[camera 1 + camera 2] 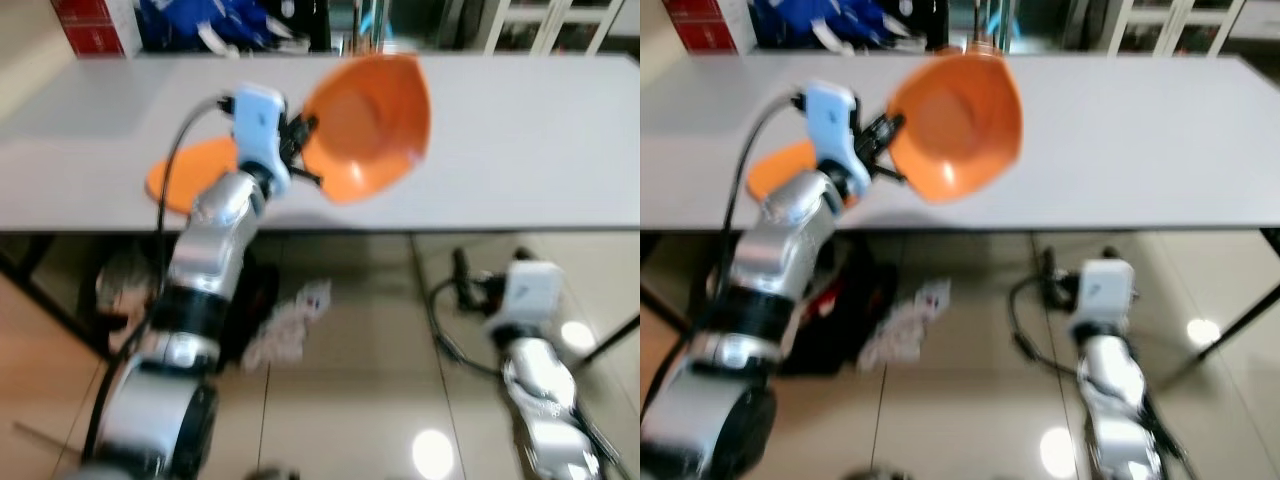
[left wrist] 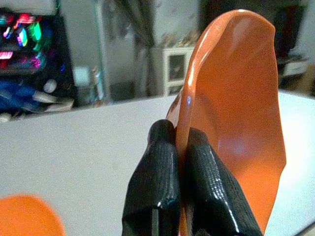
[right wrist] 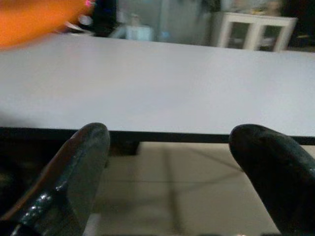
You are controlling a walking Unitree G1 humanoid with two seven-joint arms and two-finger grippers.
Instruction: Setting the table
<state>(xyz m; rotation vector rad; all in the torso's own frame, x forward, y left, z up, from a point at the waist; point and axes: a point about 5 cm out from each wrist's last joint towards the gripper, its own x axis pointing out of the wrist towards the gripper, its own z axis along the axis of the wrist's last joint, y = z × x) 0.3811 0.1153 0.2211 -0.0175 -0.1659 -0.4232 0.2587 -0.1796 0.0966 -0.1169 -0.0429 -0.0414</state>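
Nearest you in the left eye view is the left arm (image 1: 200, 300), a silver column rising from the lower edge, its base cut off and blurred. At its tip the left gripper (image 1: 300, 150) pinches the rim of an orange bowl (image 1: 368, 125), held tilted above the near side of the grey table (image 1: 520, 140). You can count two orange pieces: that bowl and a flat orange plate (image 1: 190, 175) lying on the table, partly hidden behind the arm. The right gripper (image 1: 462, 272) is held in front of the table edge, at about table height, over glossy tiled floor (image 1: 350, 400); something pale and patterned lies under the table, too smeared to name. In the left wrist view, two black fingers (image 2: 152, 191) press together on the bowl's rim. In the right wrist view, the fingers (image 3: 78, 177) stand wide apart, facing the table edge.
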